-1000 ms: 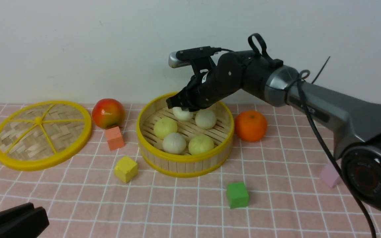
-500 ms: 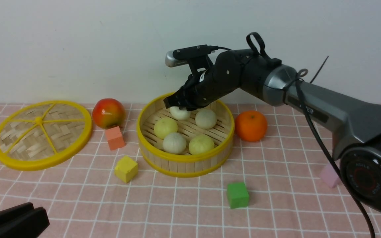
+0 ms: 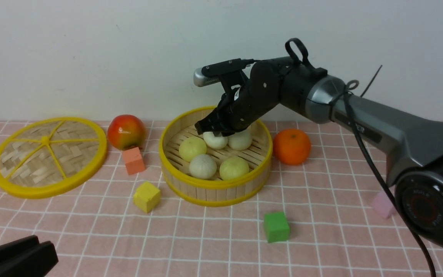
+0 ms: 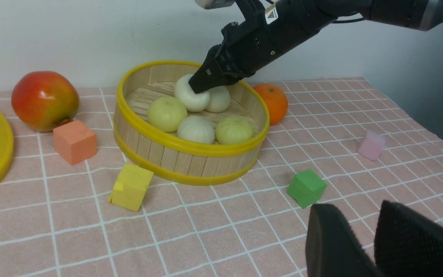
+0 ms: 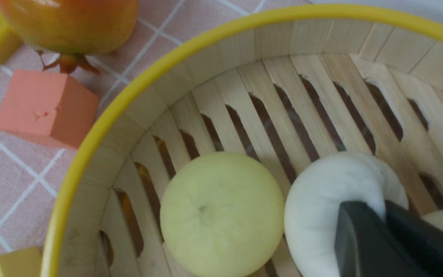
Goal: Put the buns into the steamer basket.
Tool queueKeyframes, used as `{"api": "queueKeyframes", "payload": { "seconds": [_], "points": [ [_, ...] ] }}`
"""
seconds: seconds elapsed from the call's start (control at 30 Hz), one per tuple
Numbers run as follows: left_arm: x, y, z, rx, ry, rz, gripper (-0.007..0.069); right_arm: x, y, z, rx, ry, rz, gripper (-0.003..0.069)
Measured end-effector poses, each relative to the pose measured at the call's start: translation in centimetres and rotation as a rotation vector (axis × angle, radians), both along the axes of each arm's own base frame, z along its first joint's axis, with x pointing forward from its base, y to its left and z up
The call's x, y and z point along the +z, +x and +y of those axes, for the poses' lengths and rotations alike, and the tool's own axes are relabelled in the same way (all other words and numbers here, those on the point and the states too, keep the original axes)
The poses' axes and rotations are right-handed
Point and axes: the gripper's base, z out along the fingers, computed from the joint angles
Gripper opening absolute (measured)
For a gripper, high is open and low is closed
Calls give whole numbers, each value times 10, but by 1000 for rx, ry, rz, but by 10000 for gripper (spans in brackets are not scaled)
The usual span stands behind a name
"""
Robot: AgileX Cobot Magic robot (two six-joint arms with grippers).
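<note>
– At the near edge of the table, what is your left side doing?

– My left gripper (image 4: pixel 367 215) is held well up there, fingers a little apart with nothing between them. It's well clear of the green cube (image 4: pixel 306 187) and the yellow cube (image 4: pixel 131 186).

– What worries you from here?

– The release. My right gripper (image 4: pixel 200 84) is nearly closed, pinching only the top of the white bun (image 4: pixel 190 98), and the soft skin bulges around the tips. If I lift before the jaws part, I expect the bun to come up with them and drop, maybe over the rim. If I open crooked, it could roll into its neighbours.

– Is there room for it?

– Little. The steamer basket (image 4: pixel 190 148) sits mid-table. Nearest me inside are an off-white bun (image 4: pixel 195 130) and a pale yellow bun (image 4: pixel 233 129), side by side. Behind them to the left lies a second yellow bun (image 4: pixel 167 113). The pinched one is past that, towards the far wall and touching another white bun (image 4: pixel 219 99). From the wrist I can't tell whether it rests fully on the slats.

– So that makes five?

– Yes, all five are inside the wall, so I judge the task nearly done.

– Anything else that could hold them?

– Only the woven lid (image 3: pixel 48 156), flat near the table's left edge, with nothing on it. The orange (image 4: pixel 271 103) sits just beyond the basket.
</note>
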Motion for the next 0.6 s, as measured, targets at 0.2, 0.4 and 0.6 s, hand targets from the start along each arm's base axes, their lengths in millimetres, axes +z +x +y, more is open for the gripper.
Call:
{"api": "queueKeyframes", "payload": {
  "seconds": [0.2, 0.4, 0.6],
  "points": [
    [0, 0, 0, 0, 0, 0, 204, -8, -1, 0, 5, -18, 34, 52],
    [0, 0, 0, 0, 0, 0, 212, -9, 0, 0, 5, -18, 34, 175],
    [0, 0, 0, 0, 0, 0, 218, 7, -4, -1, 9, -12, 25, 394]
  ]
}}
